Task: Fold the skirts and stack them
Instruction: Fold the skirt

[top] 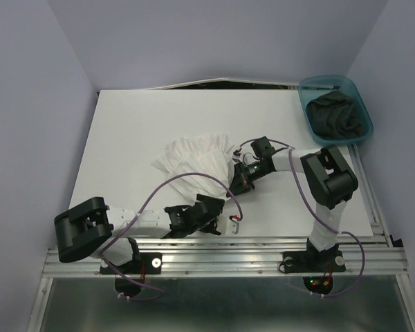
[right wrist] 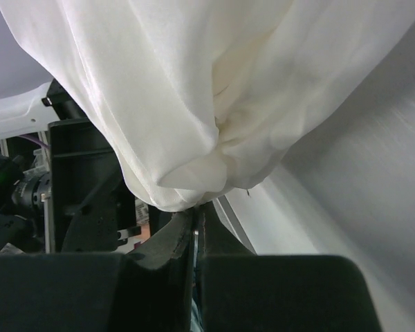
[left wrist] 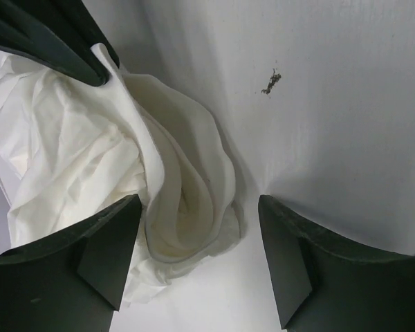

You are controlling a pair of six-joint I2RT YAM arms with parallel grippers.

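Note:
The white skirt (top: 194, 164) lies bunched on the table's middle. My right gripper (top: 236, 177) is at its right edge, shut on a pinch of the white cloth (right wrist: 194, 104), which hangs bunched from the closed fingertips (right wrist: 187, 223). My left gripper (top: 220, 209) is just in front of the skirt and stands open. A rolled fold of the white skirt (left wrist: 187, 200) lies on the table between its fingers (left wrist: 107, 256), which do not touch it. The dark skirt (top: 339, 116) is crumpled inside the teal bin (top: 309, 111) at the back right.
The right gripper's dark fingers (left wrist: 52, 38) show at the top left of the left wrist view, gripping the cloth. A small dark speck (left wrist: 271, 81) lies on the white table (top: 138, 138). Purple walls close in the back and sides.

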